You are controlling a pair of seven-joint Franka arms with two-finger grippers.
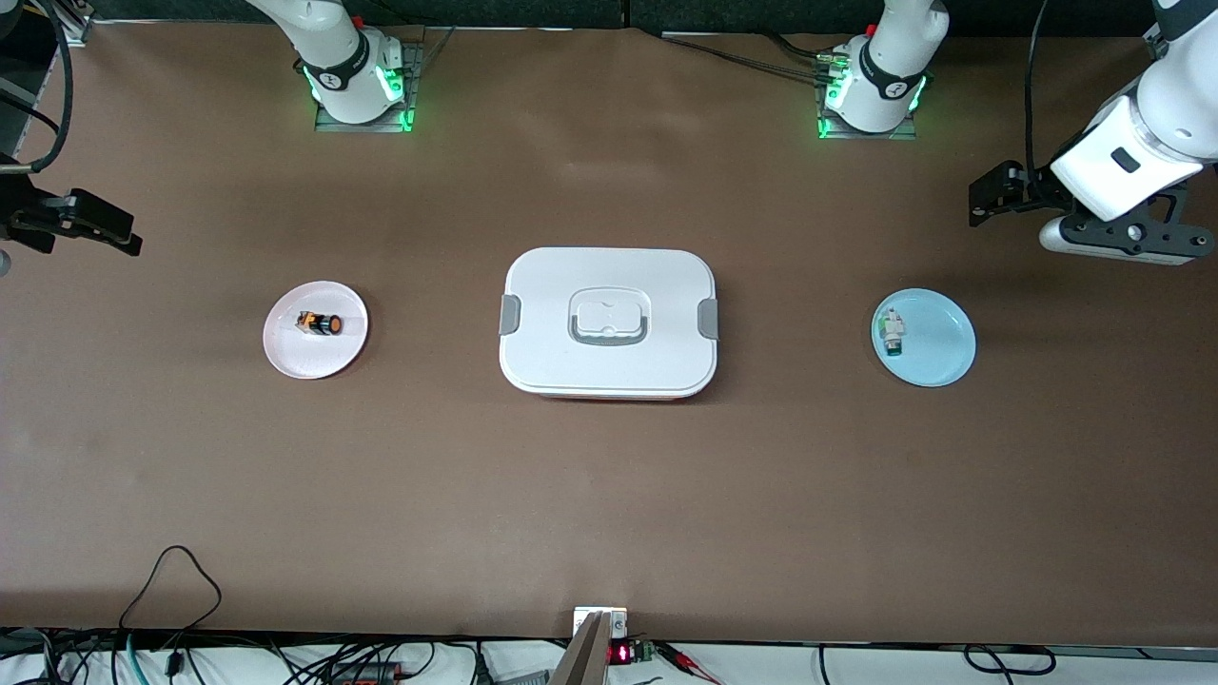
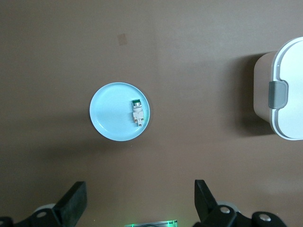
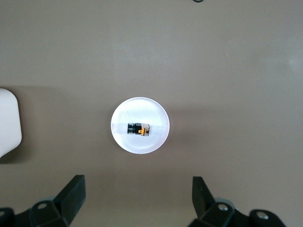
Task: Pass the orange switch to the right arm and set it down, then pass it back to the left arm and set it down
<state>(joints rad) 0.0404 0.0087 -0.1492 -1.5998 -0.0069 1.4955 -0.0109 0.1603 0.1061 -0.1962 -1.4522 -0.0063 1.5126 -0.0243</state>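
Both pincers wide, empty: left pincer (image 2: 139, 203), right pincer (image 3: 137, 198); wrist views show orange switch (image 3: 138, 128) side-lying.

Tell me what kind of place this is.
Probably a robotics lab test bench: two white robot arms bolted to a brown table, loose cables along its edge, and staged props, namely a white lidded box between a pink plate and a blue plate.

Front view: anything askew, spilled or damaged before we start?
Nothing stands out. Orange switch lies on the pink plate, white-and-green component on the blue plate, box closed between them. Left gripper and right gripper open, moving.
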